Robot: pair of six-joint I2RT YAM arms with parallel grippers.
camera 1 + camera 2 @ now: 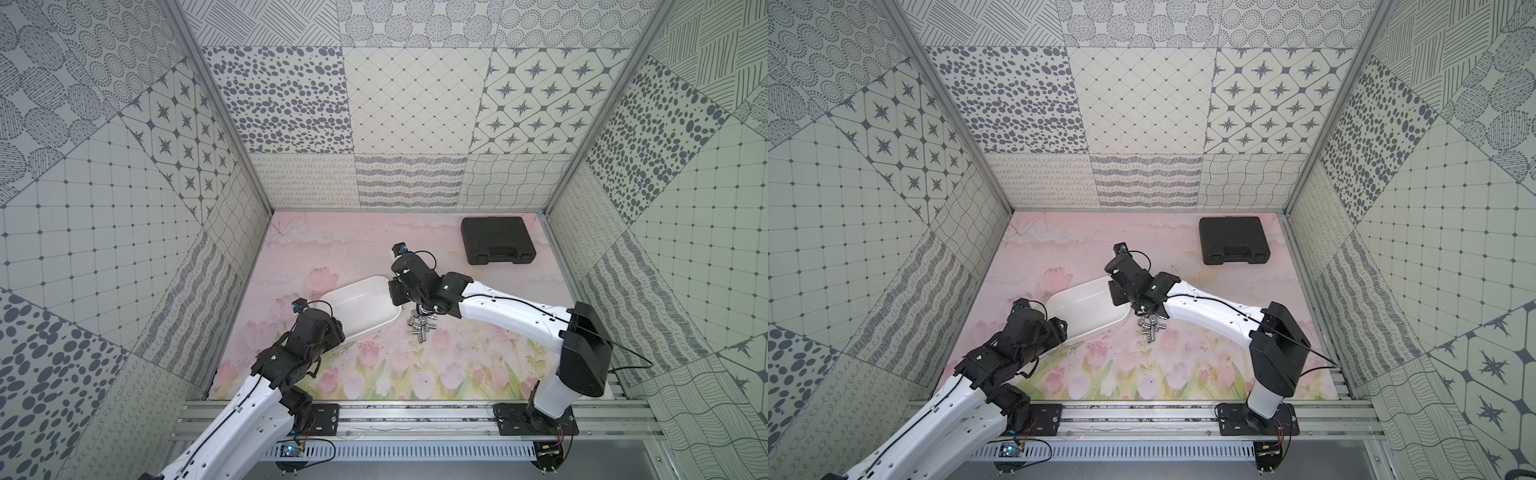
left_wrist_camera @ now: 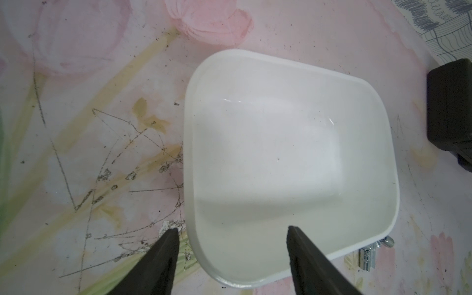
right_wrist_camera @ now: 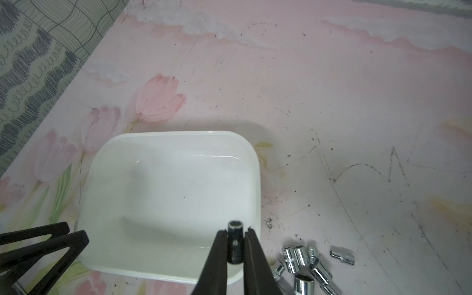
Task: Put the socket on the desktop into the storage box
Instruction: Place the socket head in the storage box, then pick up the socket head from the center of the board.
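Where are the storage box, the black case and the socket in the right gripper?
storage box [image 3: 178,194]: right wrist view, its bare floor.
black case [image 1: 498,240]: in a top view, middle of its lid.
socket [image 3: 234,244]: right wrist view, middle of its side.

Top views look down; close wrist views share the storage box [image 2: 268,153].

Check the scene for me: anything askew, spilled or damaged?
Nothing is spilled or broken. The storage box sits skewed to the edges of the desktop, and dark scratches scuff that surface. Loose sockets lie heaped beside the box.
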